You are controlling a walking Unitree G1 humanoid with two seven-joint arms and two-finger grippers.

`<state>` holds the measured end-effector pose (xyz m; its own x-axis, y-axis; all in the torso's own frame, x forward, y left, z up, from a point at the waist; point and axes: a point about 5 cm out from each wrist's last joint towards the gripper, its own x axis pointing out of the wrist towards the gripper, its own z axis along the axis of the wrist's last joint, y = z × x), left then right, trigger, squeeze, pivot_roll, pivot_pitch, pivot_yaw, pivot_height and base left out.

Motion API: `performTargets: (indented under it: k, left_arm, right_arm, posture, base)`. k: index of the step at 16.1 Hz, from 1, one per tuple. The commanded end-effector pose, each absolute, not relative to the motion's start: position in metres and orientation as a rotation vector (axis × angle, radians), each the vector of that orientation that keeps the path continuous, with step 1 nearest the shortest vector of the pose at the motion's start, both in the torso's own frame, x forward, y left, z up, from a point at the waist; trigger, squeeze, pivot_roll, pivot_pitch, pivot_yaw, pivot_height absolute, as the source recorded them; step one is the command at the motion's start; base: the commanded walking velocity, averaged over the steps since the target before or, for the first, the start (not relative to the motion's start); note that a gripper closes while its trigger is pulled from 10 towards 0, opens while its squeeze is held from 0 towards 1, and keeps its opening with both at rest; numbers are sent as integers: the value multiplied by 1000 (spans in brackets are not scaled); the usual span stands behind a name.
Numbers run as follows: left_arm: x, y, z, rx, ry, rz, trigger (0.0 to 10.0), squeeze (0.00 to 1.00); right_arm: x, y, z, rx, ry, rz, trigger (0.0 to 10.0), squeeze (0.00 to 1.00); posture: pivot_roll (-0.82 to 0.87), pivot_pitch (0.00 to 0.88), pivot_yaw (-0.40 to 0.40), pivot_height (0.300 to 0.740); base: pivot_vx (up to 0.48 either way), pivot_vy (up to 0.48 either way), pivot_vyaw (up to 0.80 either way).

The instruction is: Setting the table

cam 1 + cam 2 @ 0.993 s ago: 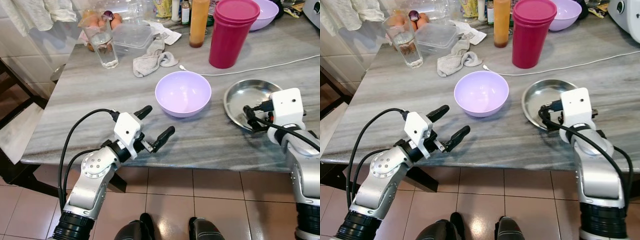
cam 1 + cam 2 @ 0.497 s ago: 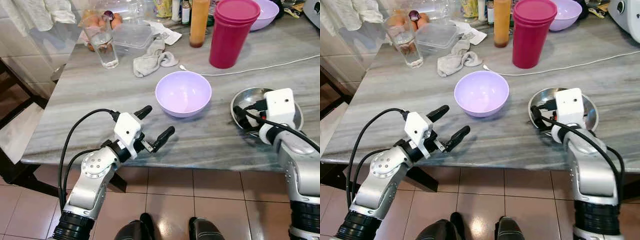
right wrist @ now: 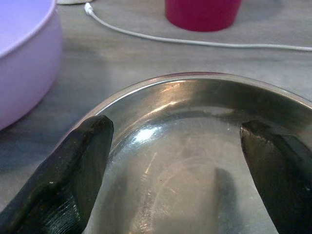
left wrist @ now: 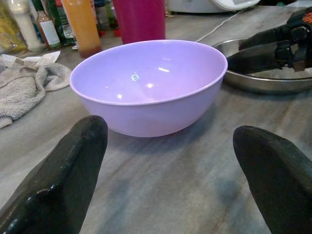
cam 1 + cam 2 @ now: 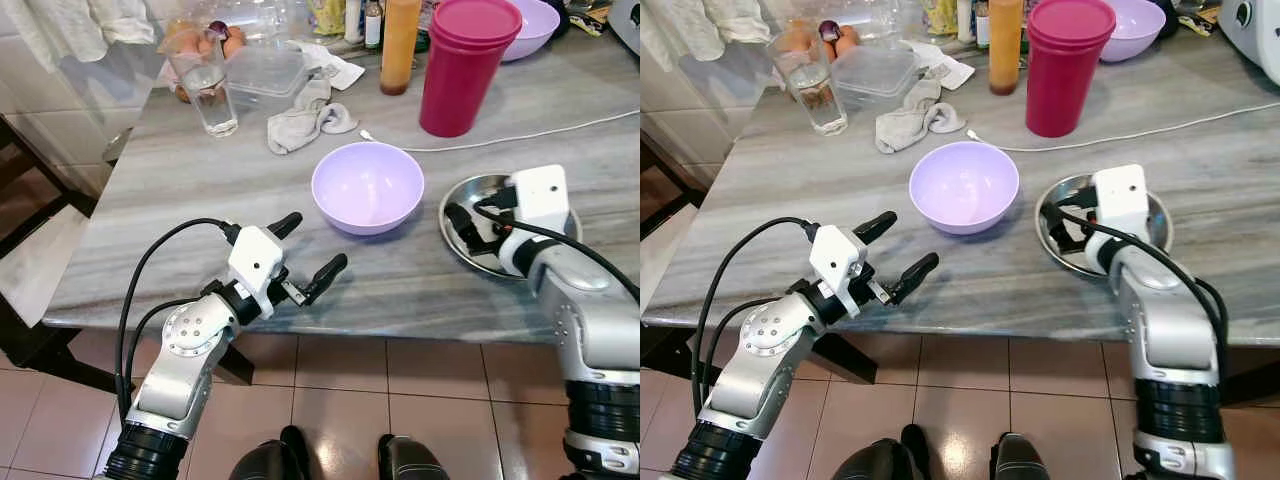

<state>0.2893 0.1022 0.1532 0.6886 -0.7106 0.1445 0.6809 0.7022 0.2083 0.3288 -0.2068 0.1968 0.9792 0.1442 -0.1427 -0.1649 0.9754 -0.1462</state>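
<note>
Grey marble-patterned table (image 5: 200,190), tiled floor below. Lilac bowl (image 5: 367,186): upright, mouth up, round, no long axis; centre of the table. Steel plate (image 5: 1064,249): flat, just beside the bowl on my right. My right gripper (image 5: 1065,226): fingers spread wide over the plate, forearm bent inward across the table edge. My left gripper (image 5: 306,251): fingers wide apart, empty, aimed at the bowl from the near edge. Behind: magenta tumbler (image 5: 463,65), white cable (image 5: 520,136), grey cloth (image 5: 305,119), drinking glass (image 5: 207,85).

1. a pale lilac bowl (image 5: 367,185) is being shown on a grey streaked table (image 5: 200,220).
2. a shiny silver plate (image 5: 1065,245) is being shown.
3. a magenta tumbler (image 5: 458,68) is being seen beside an orange bottle (image 5: 399,45).
</note>
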Motion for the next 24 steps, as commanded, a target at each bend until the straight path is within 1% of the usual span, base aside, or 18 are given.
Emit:
performTargets:
  k: [1,4,7,8,12,14,16,17,18,21,22,23,24]
  left_arm:
    - [288,106,149,163,-199,-775,10000,0]
    - [288,105,149,163,-199,-772,10000,0]
    - [287,104,148,160,-197,-772,10000,0]
    - [287,104,148,160,-196,-772,10000,0]
    - [286,102,149,157,-205,-773,10000,0]
    - [286,107,153,146,-226,-751,10000,0]
    - [287,112,159,129,-248,-721,10000,0]
    - [290,117,164,116,-266,-682,10000,0]
    - [292,120,165,121,-267,-665,10000,0]
    - [294,123,166,124,-270,-627,10000,0]
    - [296,126,168,117,-280,-574,10000,0]
    - [296,131,172,90,-292,-496,10000,0]
    - [295,135,174,70,-290,-426,10000,0]
  right_arm:
    - [333,-200,197,-153,127,173,10000,0]
    - [339,-187,198,-142,117,211,10000,0]
    - [340,-180,197,-118,113,238,10000,0]
    - [340,-179,196,-136,115,243,10000,0]
    - [334,-185,194,-117,98,223,10000,0]
    - [322,-197,203,-70,22,180,10000,0]
    - [313,-199,215,-61,-39,174,10000,0]
    - [304,-202,228,-77,-96,150,10000,0]
    - [301,-202,231,-85,-112,138,10000,0]
    - [296,-205,235,-94,-129,98,10000,0]
    - [293,-207,235,-134,-134,62,10000,0]
    - [290,-213,238,-186,-162,-56,10000,0]
    - [288,-217,238,-200,-164,-125,10000,0]
  posture:
    - [-305,236,119,740]
    - [-302,238,114,740]
    - [-304,240,113,740]
    - [-309,242,111,740]
    - [-308,243,107,740]
    - [-308,244,106,740]
    - [-308,244,106,740]
    - [-313,243,106,740]
    - [-317,242,107,740]
    - [-319,238,109,740]
    - [-321,235,109,740]
    - [-320,234,109,740]
    - [-320,233,106,740]
  base:
    - [0,0,0]
    - [0,0,0]
    - [0,0,0]
    - [0,0,0]
    - [0,0,0]
    - [0,0,0]
    - [0,0,0]
    - [0,0,0]
    - [0,0,0]
    - [0,0,0]
    - [0,0,0]
    - [0,0,0]
    - [0,0,0]
